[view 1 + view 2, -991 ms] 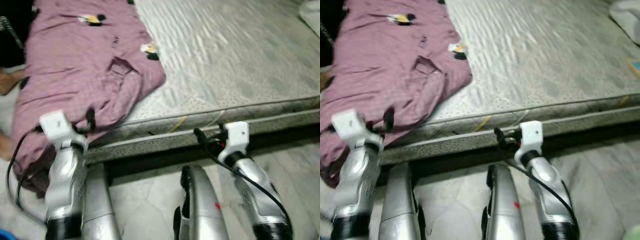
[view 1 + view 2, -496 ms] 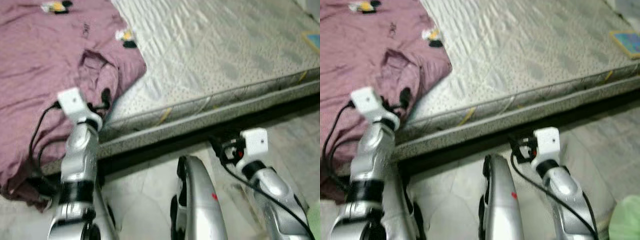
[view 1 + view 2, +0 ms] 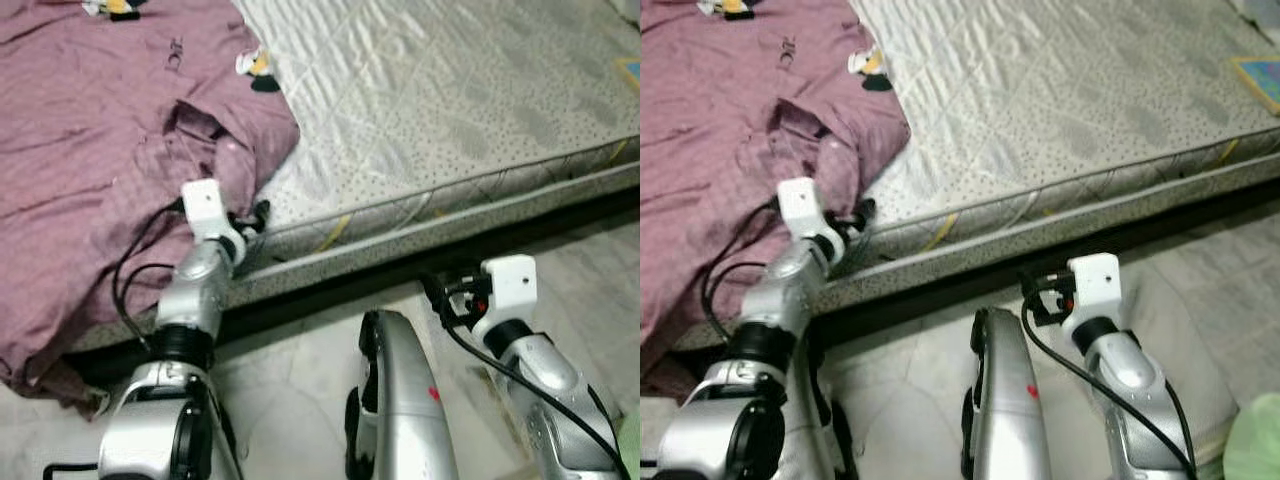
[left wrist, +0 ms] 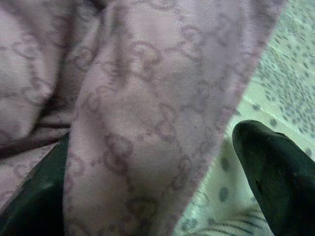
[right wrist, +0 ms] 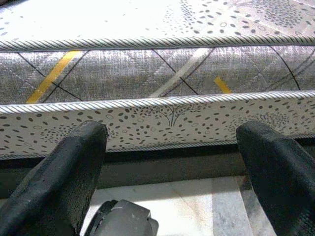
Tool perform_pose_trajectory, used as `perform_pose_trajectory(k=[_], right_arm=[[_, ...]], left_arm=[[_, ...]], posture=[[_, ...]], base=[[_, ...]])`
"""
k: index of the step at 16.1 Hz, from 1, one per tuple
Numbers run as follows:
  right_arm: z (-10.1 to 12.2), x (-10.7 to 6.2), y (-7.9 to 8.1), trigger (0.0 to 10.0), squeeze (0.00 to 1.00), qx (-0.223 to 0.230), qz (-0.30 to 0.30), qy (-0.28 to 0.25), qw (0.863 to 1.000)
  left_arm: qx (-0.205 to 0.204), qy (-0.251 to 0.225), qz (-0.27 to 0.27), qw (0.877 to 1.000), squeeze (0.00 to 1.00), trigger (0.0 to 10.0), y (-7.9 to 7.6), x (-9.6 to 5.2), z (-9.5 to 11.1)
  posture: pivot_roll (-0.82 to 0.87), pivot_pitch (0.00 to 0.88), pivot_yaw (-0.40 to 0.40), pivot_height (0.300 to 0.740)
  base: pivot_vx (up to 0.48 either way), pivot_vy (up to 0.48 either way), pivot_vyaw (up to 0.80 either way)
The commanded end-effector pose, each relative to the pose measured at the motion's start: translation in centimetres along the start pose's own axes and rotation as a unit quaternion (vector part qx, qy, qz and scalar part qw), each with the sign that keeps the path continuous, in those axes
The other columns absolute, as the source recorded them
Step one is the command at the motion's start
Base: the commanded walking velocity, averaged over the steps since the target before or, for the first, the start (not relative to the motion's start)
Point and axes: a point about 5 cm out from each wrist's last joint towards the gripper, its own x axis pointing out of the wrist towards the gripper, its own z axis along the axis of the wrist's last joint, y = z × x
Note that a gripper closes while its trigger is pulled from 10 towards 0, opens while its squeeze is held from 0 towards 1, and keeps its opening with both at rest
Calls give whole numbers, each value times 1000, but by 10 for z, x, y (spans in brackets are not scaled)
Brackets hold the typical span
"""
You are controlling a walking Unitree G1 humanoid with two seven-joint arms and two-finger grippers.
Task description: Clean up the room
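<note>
One purple blanket [image 3: 110, 150] lies rumpled on the mattress [image 3: 450, 110], draping over its near edge; soft and limp, best pinched at a fold there, where the left gripper [image 4: 147, 196] spreads wide around cloth; right gripper [image 5: 172, 162] idles wide below the mattress

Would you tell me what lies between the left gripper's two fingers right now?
In the left wrist view, a fold of the purple blanket lies between the open left gripper fingers, over the mattress edge.
</note>
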Motion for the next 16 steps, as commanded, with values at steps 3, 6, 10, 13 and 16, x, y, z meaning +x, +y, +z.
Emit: perform_pose_trajectory(k=[3, 6, 10, 13, 16], right_arm=[[-4, 5, 1, 10000, 0, 6, 0, 7, 1000], [-4, 9, 4, 10000, 0, 8, 5, 4, 1000], [-5, 14, 5, 10000, 0, 11, 8, 3, 1000], [-6, 17, 6, 10000, 0, 14, 9, 0, 1000], [-7, 18, 8, 10000, 0, 15, 9, -2, 1000]], left_arm=[[109, 93, -130, 981, 0, 10000, -52, -6, -49], [182, 124, -193, 956, 0, 10000, -71, -16, -71], [314, 161, -241, 904, 0, 10000, -73, -28, -96], [324, 61, -170, 929, 0, 10000, -70, -18, -63], [196, -7, -87, 977, 0, 10000, -51, -10, -28]], posture=[[-188, 214, -72, 495], [-180, 202, -71, 495], [-167, 190, -68, 495], [-160, 178, -62, 495], [-157, 179, -59, 495]], base=[[0, 0, 0], [0, 0, 0], [0, 0, 0], [0, 0, 0], [0, 0, 0]])
